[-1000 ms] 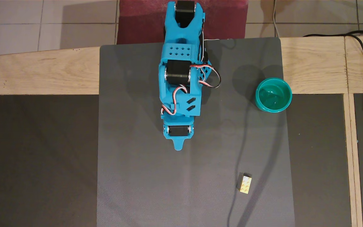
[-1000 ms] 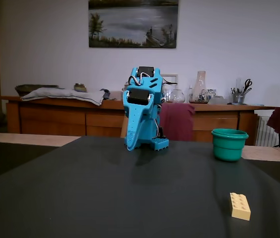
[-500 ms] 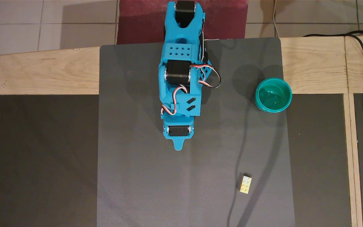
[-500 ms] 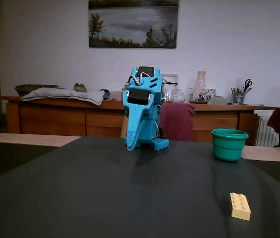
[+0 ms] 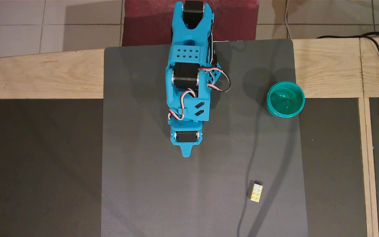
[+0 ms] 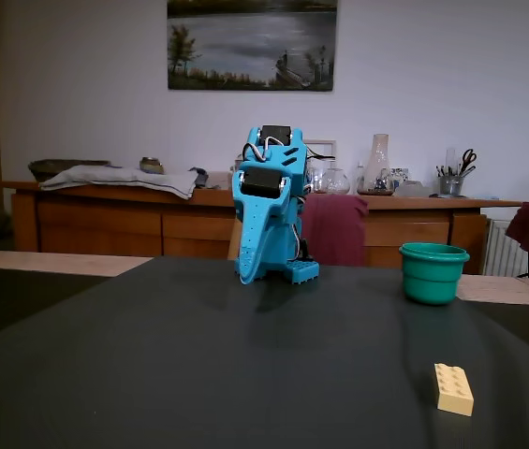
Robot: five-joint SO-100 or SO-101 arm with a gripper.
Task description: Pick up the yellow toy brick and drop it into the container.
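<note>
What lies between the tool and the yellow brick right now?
Only bare grey mat, as the overhead view shows, separates the tool from the yellow brick.

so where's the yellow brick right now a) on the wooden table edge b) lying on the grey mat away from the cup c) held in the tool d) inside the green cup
b: the yellow brick lies alone on the grey mat, apart from the green cup.
</note>
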